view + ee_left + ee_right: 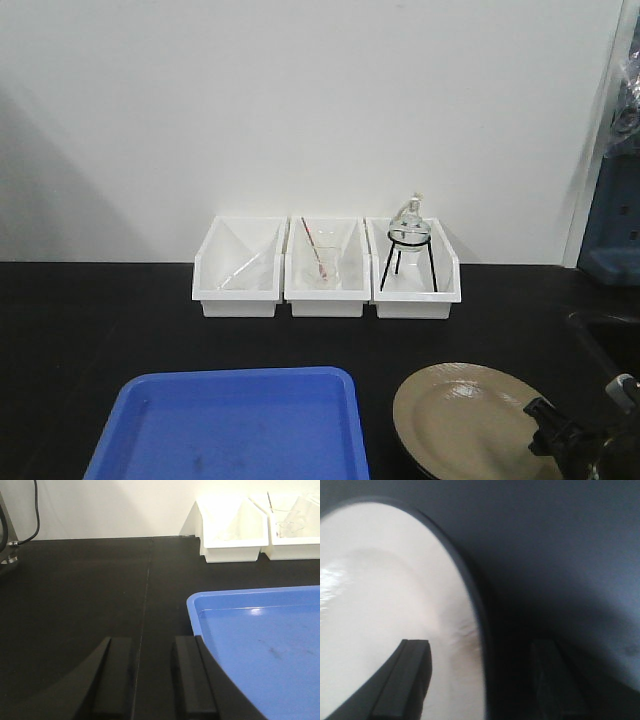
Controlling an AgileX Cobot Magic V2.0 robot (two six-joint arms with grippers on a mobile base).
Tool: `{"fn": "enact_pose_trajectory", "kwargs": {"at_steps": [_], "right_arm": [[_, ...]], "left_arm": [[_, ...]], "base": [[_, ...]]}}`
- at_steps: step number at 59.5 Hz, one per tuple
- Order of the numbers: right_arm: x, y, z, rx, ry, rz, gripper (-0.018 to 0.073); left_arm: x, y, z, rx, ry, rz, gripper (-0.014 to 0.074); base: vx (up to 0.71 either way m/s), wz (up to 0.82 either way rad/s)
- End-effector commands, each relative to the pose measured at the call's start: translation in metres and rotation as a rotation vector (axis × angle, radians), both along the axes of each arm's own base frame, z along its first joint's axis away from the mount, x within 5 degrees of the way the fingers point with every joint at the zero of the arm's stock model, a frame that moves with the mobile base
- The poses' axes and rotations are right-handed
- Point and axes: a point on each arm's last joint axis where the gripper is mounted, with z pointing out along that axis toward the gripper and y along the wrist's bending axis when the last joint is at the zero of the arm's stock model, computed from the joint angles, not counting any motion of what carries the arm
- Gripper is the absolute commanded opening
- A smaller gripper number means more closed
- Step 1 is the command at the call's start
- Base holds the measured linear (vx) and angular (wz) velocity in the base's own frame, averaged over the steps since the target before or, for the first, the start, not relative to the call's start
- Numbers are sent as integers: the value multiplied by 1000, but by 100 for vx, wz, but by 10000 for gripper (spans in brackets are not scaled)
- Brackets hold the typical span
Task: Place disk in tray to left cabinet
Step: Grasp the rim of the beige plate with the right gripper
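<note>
Front view: a black tabletop [100,320] runs back to a plain white wall [300,100], with three white bins [325,270] in a row against it; the blue tray [230,425] lies at the near left, the disk [460,415] just beside it on the right, flat on the tabletop; the right hand [548,425] is at the disk's right edge; left wrist view: the left hand [152,680] hangs open over bare tabletop, just left of the tray's corner; a black cable [35,510] hangs at the wall; right wrist view: the right hand is open, its fingers astride the disk's rim
</note>
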Motion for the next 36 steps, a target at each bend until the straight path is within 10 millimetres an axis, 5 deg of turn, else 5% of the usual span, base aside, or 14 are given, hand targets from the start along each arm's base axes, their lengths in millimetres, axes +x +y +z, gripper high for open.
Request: {"fn": "enact_pose_trajectory", "kwargs": {"at_steps": [1, 36], "right_arm": [[10, -3, 22, -9, -120, -11, 471], [15, -4, 28, -21, -213, -22, 141]], "left_arm": [[4, 0, 17, 2, -100, -5, 349], [4, 0, 17, 2, -100, -5, 349]], "base": [[0, 0], [0, 0]]}}
